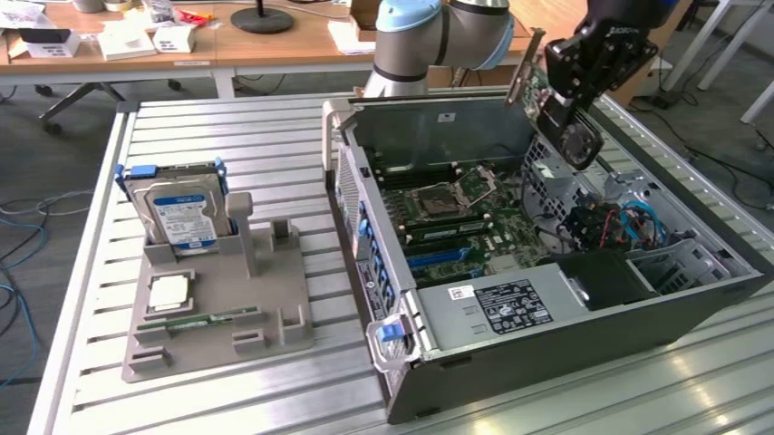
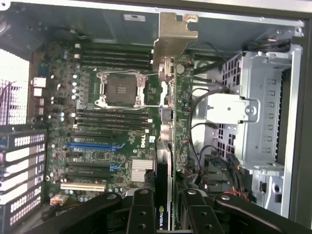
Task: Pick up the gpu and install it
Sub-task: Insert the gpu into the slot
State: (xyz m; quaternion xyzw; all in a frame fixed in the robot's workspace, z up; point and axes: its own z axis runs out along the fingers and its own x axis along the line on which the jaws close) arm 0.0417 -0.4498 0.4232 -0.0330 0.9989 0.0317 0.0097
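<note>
I see the hand (image 1: 564, 101) closed on the gpu (image 1: 568, 136). In the wrist view its fingers (image 2: 141, 214) stand on both sides of the card and clamp it between them. The gpu is in the air over the open computer case (image 1: 545, 335). In the exterior view it hangs at about 1 o'clock from the processor socket (image 1: 438, 201). It is tilted, with its round fan toward the camera and its silver bracket (image 1: 528, 77) pointing up. It is above the motherboard (image 1: 466, 227) and apart from it. On the tabletop (image 1: 242, 127), at 9 o'clock from the case, a grey holder (image 1: 272, 317) carries the hard drive (image 1: 181, 217) upright. The memory stick (image 1: 206, 319) lies flat on the same holder.
</note>
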